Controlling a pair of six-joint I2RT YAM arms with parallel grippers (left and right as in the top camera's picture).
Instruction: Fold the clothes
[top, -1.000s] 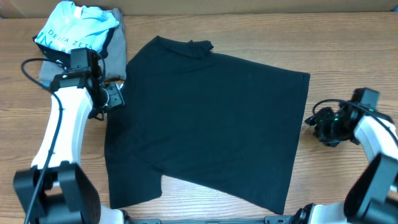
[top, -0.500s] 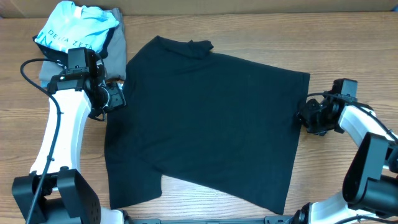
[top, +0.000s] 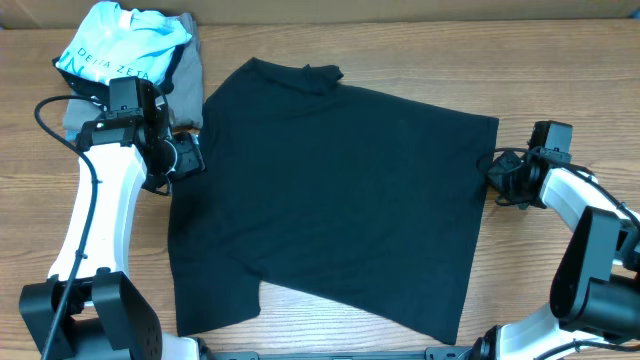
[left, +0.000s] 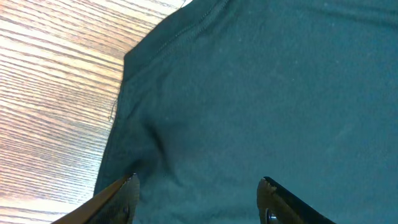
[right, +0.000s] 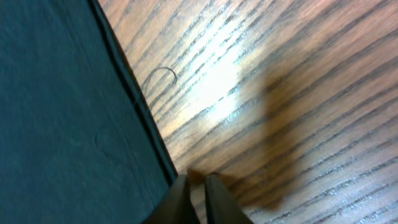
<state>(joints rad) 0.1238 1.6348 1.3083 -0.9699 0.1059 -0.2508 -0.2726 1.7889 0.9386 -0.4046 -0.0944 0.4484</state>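
Wooden table, grain running side to side. Black T-shirt lies spread flat across the middle of it, skewed, neck toward the left edge, one sleeve sticking out at the near left. No fold made in it yet. Beyond the T-shirt's far-left shoulder: light blue shirt with white lettering, bunched on top of a folded grey shirt, which lies just beside the black cloth. Left gripper at the T-shirt's left edge, near the sleeve; wrist view shows its fingers spread wide over the cloth, nothing between them. Right gripper at the T-shirt's right edge; wrist view shows the jaws drawn almost together at the hem, a thin slit left. Cannot tell whether any cloth is caught.
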